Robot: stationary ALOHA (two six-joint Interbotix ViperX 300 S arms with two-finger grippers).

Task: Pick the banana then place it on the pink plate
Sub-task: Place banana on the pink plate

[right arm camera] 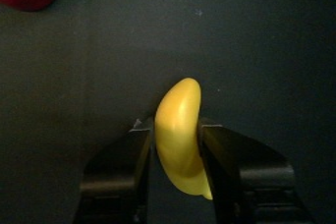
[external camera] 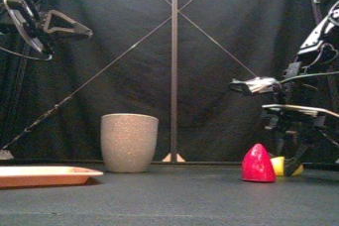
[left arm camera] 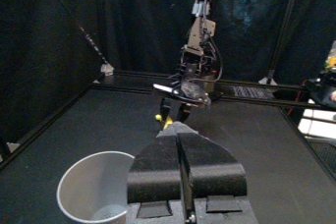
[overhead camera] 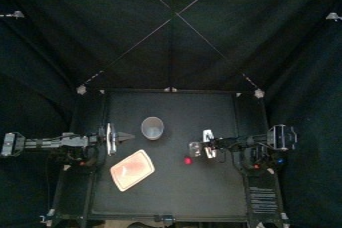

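Clamp on banana (right arm camera: pixel 180 135) by right gripper (right arm camera: pixel 175 127), both jaws touching its sides; low at right of table (overhead camera: pixel 187 177), just beside red toy (external camera: pixel 259 163), well apart from pink tray (external camera: pixel 47 175). Left gripper (left arm camera: pixel 184 138) clenched, empty.

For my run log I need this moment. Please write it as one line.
stage: grasp | right gripper: shut on banana, not yet lifted | pink plate: empty | left gripper: shut, resting at left
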